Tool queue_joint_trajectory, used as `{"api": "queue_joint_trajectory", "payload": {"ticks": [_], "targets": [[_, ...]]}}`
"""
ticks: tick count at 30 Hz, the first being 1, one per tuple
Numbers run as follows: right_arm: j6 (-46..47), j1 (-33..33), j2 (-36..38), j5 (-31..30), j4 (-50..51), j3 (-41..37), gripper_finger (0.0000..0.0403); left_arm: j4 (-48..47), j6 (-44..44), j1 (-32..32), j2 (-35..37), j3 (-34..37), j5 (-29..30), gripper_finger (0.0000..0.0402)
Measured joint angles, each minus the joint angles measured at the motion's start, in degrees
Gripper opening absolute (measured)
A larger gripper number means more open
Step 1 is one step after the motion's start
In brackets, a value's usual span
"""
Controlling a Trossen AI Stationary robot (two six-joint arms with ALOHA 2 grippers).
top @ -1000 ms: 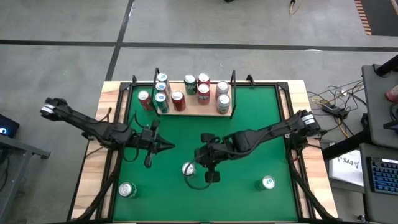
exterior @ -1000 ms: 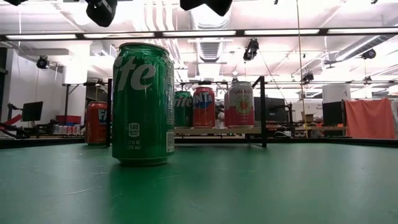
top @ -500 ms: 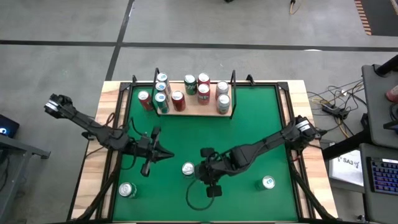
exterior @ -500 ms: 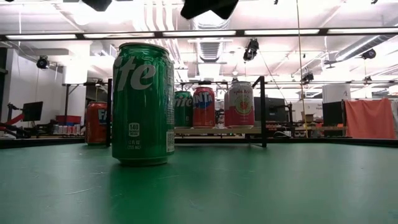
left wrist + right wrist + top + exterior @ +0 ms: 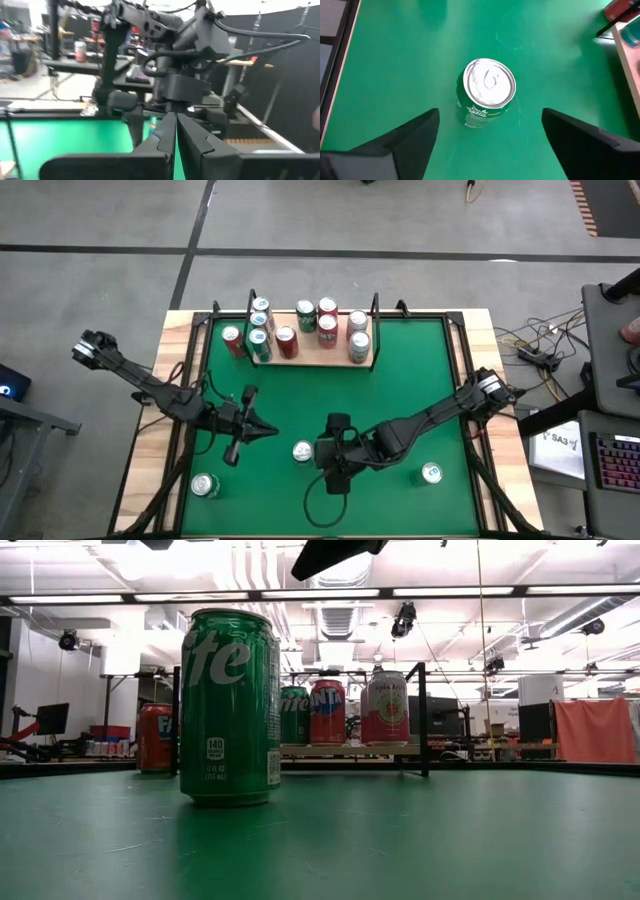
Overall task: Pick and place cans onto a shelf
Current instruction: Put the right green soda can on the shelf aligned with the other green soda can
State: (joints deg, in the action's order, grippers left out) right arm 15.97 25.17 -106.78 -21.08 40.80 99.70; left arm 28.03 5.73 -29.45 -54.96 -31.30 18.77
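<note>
Left gripper [image 5: 268, 429] over left-centre tabletop [image 5: 410, 395], fingers together, empty. Green can [image 5: 205, 485] upright near front-left corner. Middle green can [image 5: 302, 451] upright, just left of right gripper [image 5: 318, 452]; that gripper's fingers [image 5: 402, 137] spread wide, apart from the can [image 5: 487, 92], not touching. Third green can [image 5: 431, 473] front right. Shelf [image 5: 310, 352] at back edge holds other cans [image 5: 327, 320], red, green, silver.
</note>
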Motion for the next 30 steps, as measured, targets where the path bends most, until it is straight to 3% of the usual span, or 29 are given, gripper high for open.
{"api": "queue_joint_trajectory", "payload": {"ticks": [6, 12, 19, 30], "targets": [[-0.07, -0.19, 0.00, 0.04, -2.83, 0.00, 0.0358, 0.38, -5.51, 0.04, 1.14, -1.19, 4.72, 0.0000], [-1.35, -1.49, -0.04, 0.05, -7.73, 0.00, 0.0358, -0.77, -9.04, 0.00, 3.09, -3.89, 4.73, 0.0000], [-3.70, -2.90, -0.09, 0.05, -12.59, -2.50, 0.0358, -9.32, -9.72, -0.28, 7.52, -8.20, 4.71, 0.0000], [-4.47, -3.08, -0.20, 0.04, -19.65, -8.19, 0.0358, -12.02, -9.28, -1.31, 11.77, -8.39, 4.69, 0.0000]]}}
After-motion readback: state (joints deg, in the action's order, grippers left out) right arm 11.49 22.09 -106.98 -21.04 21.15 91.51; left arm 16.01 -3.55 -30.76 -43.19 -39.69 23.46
